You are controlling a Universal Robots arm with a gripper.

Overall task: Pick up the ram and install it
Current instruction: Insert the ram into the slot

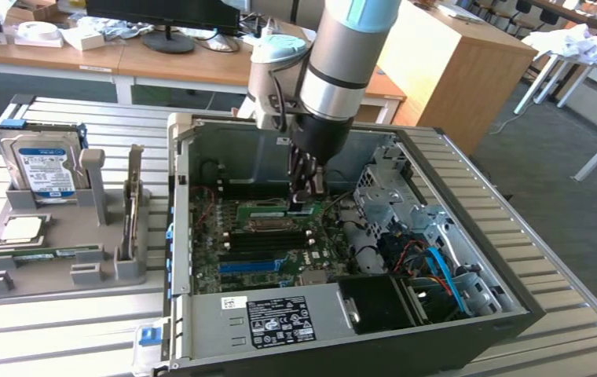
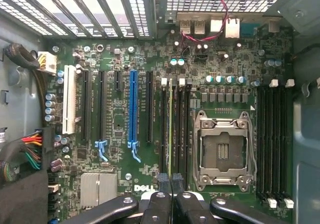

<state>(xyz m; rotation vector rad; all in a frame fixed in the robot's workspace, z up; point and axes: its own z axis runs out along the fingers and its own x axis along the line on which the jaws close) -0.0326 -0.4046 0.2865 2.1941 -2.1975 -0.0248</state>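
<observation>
Clenched, gripper (image 2: 171, 179), on the near end of the ram (image 2: 170, 119). Stands edge-on straight beneath the fingertips, in line with one of the memory slots (image 2: 178, 129), long axis nine-to-three in the exterior view. Cannot tell whether seated or just above. Flanked closely by the empty CPU socket (image 2: 221, 151) one side, the blue expansion slot (image 2: 133, 109) farther off the other. Hemmed by the case wall (image 1: 178, 196) at nine o'clock and the drive cage (image 1: 382, 188) at three; open room only upward.

Bright even room light, soft shadows
</observation>
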